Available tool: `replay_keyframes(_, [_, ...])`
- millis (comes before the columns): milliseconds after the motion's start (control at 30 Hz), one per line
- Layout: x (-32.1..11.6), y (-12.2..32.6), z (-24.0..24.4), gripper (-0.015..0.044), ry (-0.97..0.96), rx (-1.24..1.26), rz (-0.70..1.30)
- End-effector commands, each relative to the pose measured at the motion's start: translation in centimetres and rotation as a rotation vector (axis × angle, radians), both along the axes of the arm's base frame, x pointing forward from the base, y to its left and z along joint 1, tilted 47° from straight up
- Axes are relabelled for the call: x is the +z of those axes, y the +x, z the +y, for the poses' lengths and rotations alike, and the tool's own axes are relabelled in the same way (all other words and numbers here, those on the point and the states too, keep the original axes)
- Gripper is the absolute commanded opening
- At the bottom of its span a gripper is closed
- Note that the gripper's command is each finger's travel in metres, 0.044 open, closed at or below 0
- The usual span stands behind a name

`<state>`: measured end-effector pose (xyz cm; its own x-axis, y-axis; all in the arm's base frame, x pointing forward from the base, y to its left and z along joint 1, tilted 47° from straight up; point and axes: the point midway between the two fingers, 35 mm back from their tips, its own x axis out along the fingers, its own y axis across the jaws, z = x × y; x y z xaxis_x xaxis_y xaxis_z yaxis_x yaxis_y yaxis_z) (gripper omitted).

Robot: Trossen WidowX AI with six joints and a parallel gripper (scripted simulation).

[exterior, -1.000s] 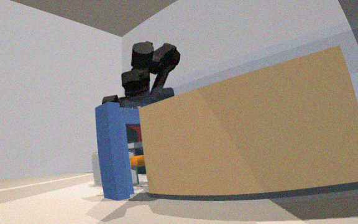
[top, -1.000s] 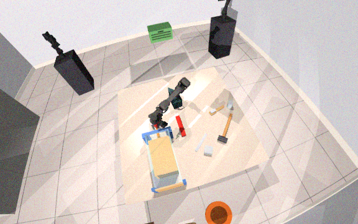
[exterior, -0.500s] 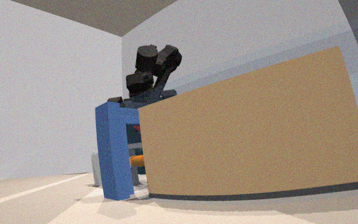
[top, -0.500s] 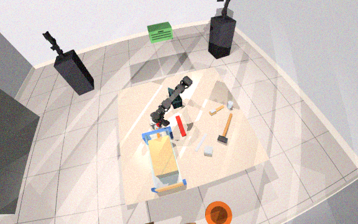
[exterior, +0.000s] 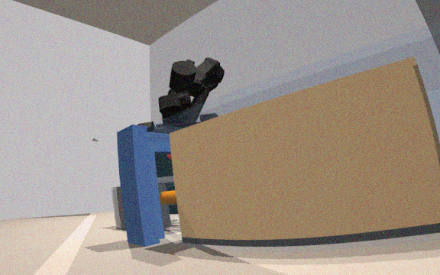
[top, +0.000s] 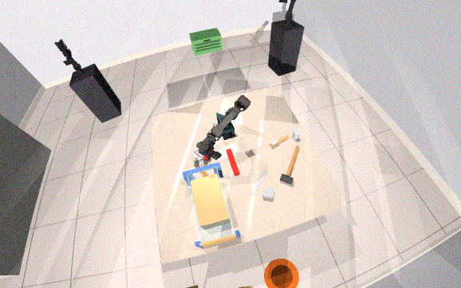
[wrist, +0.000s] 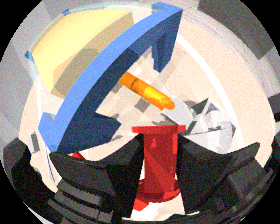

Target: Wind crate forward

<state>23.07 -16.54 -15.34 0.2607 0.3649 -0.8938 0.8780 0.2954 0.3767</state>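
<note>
My gripper (top: 208, 156) (wrist: 161, 160) is shut on the red winch handle (wrist: 160, 150); its flanged grip stands between the fingers. The handle's key end is hidden. The grey winch (top: 198, 158) (wrist: 213, 131) sits right by the gripper; its top hole cannot be made out. A short orange rod lies by the blue steel frame (top: 210, 167) (exterior: 140, 183) (wrist: 86, 86). The tan crate (top: 210, 200) (exterior: 300, 164) (wrist: 73, 42) sits flat behind the frame, with a gap between its front and the frame.
A red bar (top: 233, 162) lies right of the frame. Further right are a hammer (top: 293, 161), a brush (top: 280, 141), a pale cup (top: 296, 135), a thin pale tool (top: 259, 182) and a grey block (top: 268, 194). An orange bucket (top: 270, 276) stands on the floor.
</note>
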Motion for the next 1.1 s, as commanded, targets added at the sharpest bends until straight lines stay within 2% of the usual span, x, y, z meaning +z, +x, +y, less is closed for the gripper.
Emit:
replay_keyframes(0, [0.6,-0.7,0.9,0.0000,0.020,-0.003,0.006])
replay_keyframes(1067, [2.6,-4.7,3.2,0.0000,0.021,-0.003,0.009])
